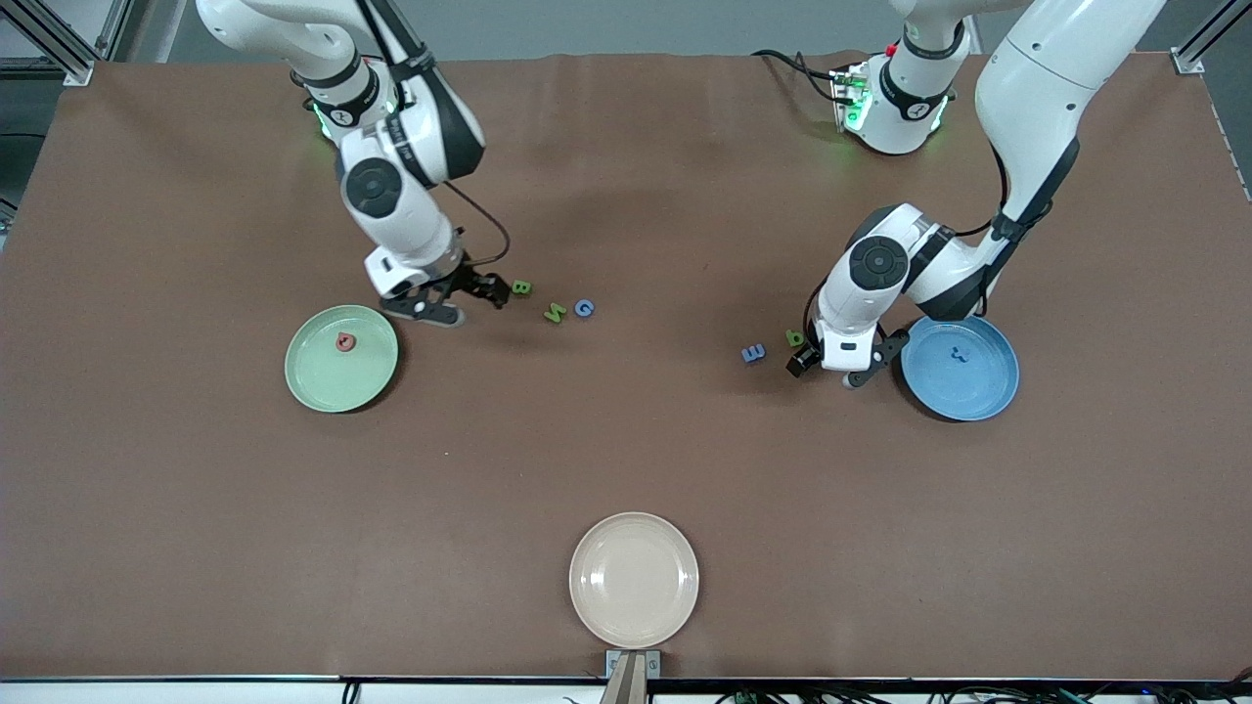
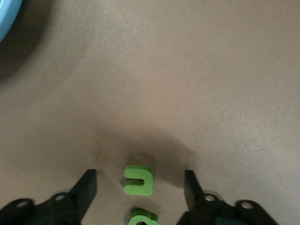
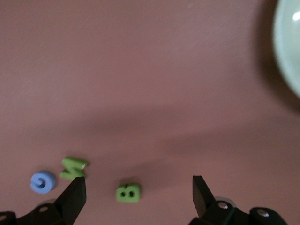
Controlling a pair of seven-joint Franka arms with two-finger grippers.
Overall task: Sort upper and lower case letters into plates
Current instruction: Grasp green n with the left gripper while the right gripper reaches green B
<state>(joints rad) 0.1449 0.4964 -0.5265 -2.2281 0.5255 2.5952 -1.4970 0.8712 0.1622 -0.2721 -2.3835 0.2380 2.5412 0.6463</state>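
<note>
Two letters in the blue plate (image 1: 988, 386) are too dark to read; the green plate (image 1: 323, 376) holds one red letter (image 1: 345, 341). Left gripper (image 2: 140, 190) jaws apart around a green letter (image 2: 138, 179); right gripper (image 3: 139, 197) jaws apart over the green B (image 3: 128, 192).

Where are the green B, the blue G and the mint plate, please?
green B (image 1: 521, 287): front view, its middle.
blue G (image 1: 584, 308): front view, its ring.
mint plate (image 1: 328, 376): front view, bare inner floor.
</note>
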